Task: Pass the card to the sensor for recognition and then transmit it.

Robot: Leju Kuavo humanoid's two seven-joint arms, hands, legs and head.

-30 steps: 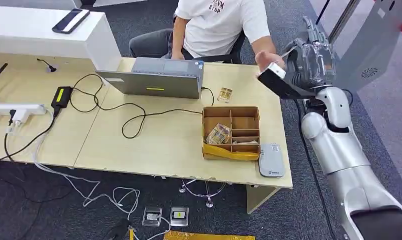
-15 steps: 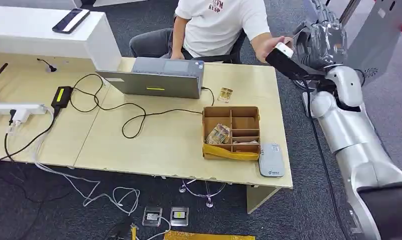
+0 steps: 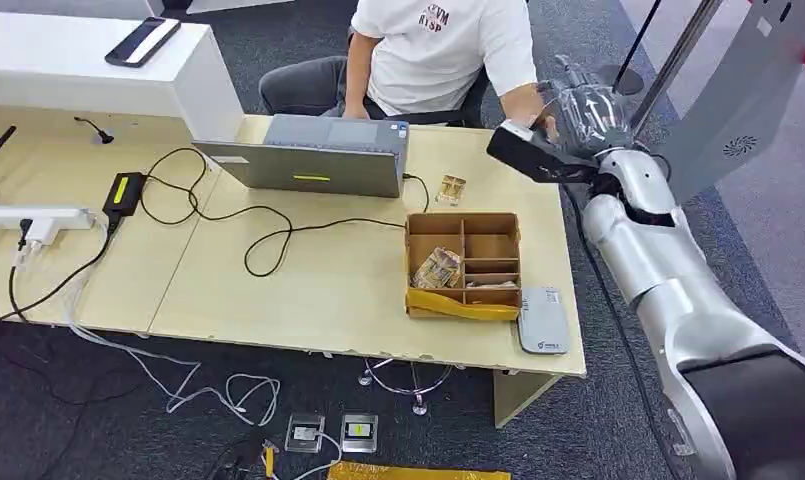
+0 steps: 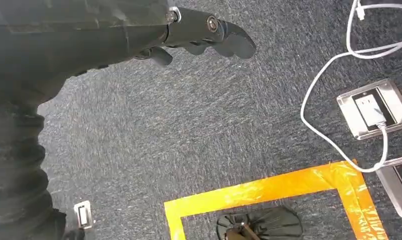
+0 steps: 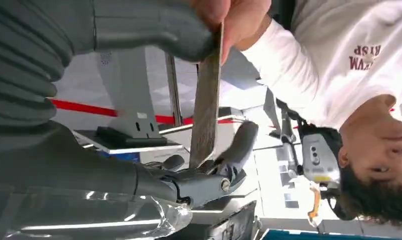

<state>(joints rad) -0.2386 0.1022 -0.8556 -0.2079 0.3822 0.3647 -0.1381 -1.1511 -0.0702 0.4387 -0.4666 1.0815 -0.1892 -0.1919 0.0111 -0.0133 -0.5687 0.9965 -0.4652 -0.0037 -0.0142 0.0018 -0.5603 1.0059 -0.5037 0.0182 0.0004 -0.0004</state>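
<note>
Card (image 5: 207, 100), thin and grey-brown, is gripped between the right hand (image 3: 578, 112)'s thumb and fingers while a person's hand (image 5: 233, 17) pinches its far end; handover looks underway, release remaining.

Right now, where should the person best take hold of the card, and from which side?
The end of the thin card beside the thumb of the right robot hand, pinched across its flat faces, coming from the open side opposite the palm. The person's hand pinches it there.
</note>
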